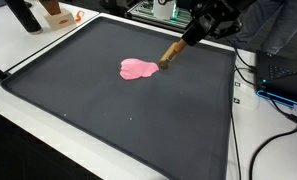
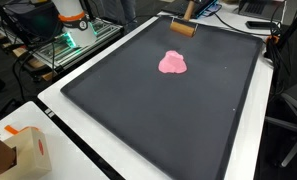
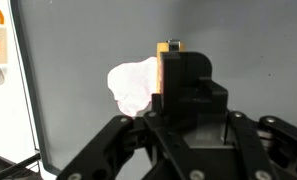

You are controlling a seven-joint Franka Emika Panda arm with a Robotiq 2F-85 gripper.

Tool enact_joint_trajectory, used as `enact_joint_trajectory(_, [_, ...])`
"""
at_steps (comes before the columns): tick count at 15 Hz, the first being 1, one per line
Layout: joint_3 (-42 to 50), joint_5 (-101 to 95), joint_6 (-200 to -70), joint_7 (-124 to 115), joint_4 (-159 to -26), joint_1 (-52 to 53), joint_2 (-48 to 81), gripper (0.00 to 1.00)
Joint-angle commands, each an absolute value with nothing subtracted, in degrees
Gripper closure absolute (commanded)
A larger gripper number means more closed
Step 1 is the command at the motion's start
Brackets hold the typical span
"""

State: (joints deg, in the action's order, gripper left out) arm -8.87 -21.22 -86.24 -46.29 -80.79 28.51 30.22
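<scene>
One claw [image 1: 194, 32], upper right of an exterior view, clamped on a wooden tool [image 1: 174, 52]. The wrist view shows the brown piece pinched between its fingers.
Tool: slants down and to the left, dark tip clear of the right edge of the pink lump [image 1: 138, 68]. It is a small hand roller.
One pink lump, soft-looking, lying on the black mat [image 1: 108, 130] above frame centre. In the wrist view it sits left of the tool.
Handling note, as a judgement: grip firm, roller down on the lump, slow travel so the roller rolls over the lump and flattens it, all within the mat's border.
One white table [image 1: 23, 60] under the mat.
One cardboard box [image 2: 23, 150], lower left, with an orange mark.
Several cables [image 1: 278, 95], right edge.
Writing: none legible; no brand visible.
</scene>
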Motion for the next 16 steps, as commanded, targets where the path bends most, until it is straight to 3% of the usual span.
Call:
enact_joint_trajectory(1, [-7.63,-22.95,-83.41,-49.31,-78.04,30.24,32.15,0.77])
enact_joint_trajectory(16, [-6.11,-21.04,-84.05,-53.35,-75.01,29.07,34.33,0.77])
